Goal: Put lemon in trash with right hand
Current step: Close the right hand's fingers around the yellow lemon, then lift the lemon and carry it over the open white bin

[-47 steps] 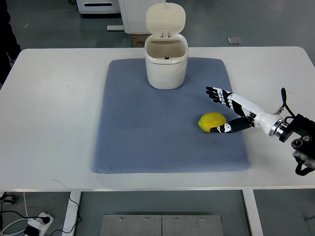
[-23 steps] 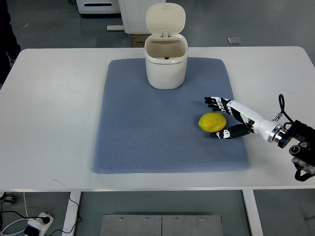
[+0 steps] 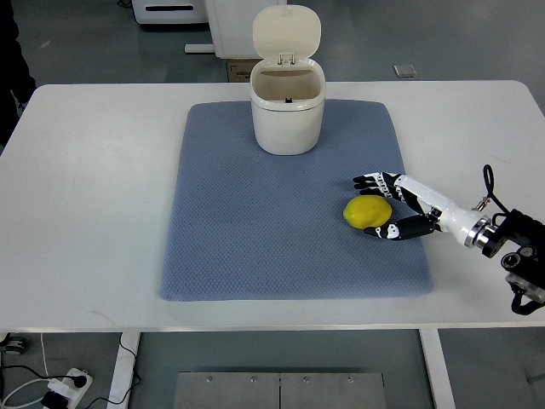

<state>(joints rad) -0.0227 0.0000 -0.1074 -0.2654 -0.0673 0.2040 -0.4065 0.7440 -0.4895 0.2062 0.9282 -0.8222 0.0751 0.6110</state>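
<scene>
A yellow lemon (image 3: pixel 367 210) lies on the right part of a blue-grey mat (image 3: pixel 255 221). A cream trash bin (image 3: pixel 287 108) with its lid flipped up stands at the mat's far edge, its mouth open. My right hand (image 3: pixel 375 206) comes in from the right edge. Its fingers are spread around the lemon's right side, with fingertips (image 3: pixel 364 181) just above it and the thumb (image 3: pixel 381 232) just below. The fingers are not closed on the lemon. The left arm is out of view.
The mat lies on a white table (image 3: pixel 94 196). A small grey object (image 3: pixel 404 71) sits on the floor beyond the far edge. A power strip (image 3: pixel 64 388) lies on the floor at the bottom left.
My right hand has barely moved, its spread fingers still on either side of the lemon. The lemon has not moved.
</scene>
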